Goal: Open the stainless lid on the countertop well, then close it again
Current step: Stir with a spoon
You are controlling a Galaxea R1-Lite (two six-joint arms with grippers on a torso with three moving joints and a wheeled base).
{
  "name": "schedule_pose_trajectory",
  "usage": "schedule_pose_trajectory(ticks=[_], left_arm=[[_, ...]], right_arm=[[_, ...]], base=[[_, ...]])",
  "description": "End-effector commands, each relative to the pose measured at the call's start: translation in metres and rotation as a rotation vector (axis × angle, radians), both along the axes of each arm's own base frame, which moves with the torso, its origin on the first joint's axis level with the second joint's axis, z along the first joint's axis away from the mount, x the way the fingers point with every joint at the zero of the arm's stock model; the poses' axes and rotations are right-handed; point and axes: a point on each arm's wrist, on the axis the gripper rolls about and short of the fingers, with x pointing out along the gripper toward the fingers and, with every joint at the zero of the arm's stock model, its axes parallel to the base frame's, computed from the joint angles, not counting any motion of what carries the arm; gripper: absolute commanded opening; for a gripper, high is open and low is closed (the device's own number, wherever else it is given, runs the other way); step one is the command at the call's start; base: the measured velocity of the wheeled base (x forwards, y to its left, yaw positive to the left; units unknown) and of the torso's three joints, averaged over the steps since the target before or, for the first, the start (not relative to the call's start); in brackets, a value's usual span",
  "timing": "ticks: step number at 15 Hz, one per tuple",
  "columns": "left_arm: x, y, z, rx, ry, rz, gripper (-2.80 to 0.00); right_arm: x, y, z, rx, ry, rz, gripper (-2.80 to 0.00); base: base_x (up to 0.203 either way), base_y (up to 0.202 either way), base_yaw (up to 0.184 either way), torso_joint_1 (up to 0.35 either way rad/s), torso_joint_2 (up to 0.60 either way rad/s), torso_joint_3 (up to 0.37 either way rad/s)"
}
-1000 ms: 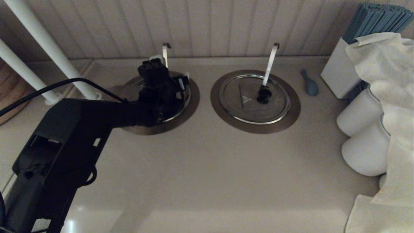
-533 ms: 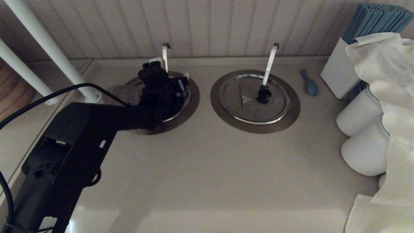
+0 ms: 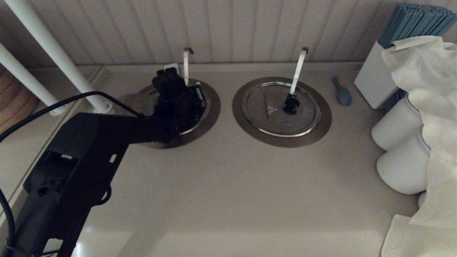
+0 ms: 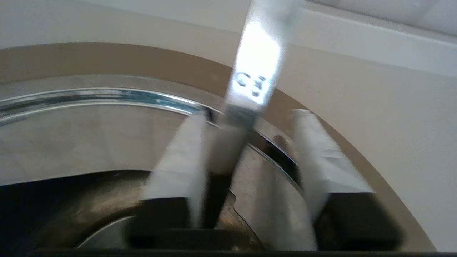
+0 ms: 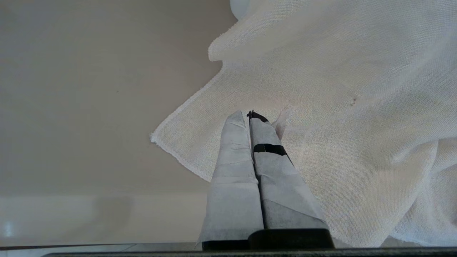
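Over the left countertop well (image 3: 210,107), left gripper (image 3: 178,103) hiding most of the stainless lid (image 3: 200,121), ladle handle (image 3: 186,66) upright behind; wrist view, part-spread fingers (image 4: 182,150) straddling handle, grip unclear; right gripper (image 5: 250,157) pressed closed, empty, over white cloth (image 5: 339,107).

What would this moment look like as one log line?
left gripper straddling ladle handle over stainless lid | right gripper parked, shut, over white cloth

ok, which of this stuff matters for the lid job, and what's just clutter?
In the job:
- left gripper, over the stainless lid
- countertop well
- upright ladle handle standing in it

Lying about:
- twin lid with its slanted handle
- blue spoon
- white cloth
- white containers
- right gripper, parked by the cloth
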Motion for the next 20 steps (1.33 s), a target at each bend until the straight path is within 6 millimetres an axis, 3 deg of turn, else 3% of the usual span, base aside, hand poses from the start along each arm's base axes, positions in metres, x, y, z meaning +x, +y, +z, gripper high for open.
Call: schedule_pose_trajectory(ticks=[1,5,11,14,17,20], left_arm=[[-0.002,0.003,0.008,-0.009,-0.02,0.006,-2.8],[-0.011,0.014,0.03,-0.026,-0.053,0.025,-2.8],[-0.023,0.02,0.031,-0.017,-0.015,0.046,-2.8],[-0.044,0.023,0.029,-0.007,0.008,0.033,-2.8],[-0.067,0.029,0.048,-0.014,-0.011,0.027,-2.8],[-0.085,0.029,0.046,0.003,0.029,0.008,-2.8]], right_arm=[[0.0,0.0,0.0,0.001,0.002,0.001,-2.8],[0.0,0.0,0.0,0.001,0.002,0.001,-2.8],[0.0,0.0,0.0,-0.001,0.0,0.001,-2.8],[0.0,0.0,0.0,0.001,0.0,0.001,-2.8],[0.0,0.0,0.0,0.001,0.002,0.001,-2.8],[0.0,0.0,0.0,0.001,0.001,0.002,-2.8]], base=[[0.0,0.0,0.0,0.0,0.0,0.0],[0.0,0.0,0.0,0.0,0.0,0.0],[0.0,0.0,0.0,0.0,0.0,0.0],[0.0,0.0,0.0,0.0,0.0,0.0],[0.0,0.0,0.0,0.0,0.0,0.0],[0.0,0.0,0.0,0.0,0.0,0.0]])
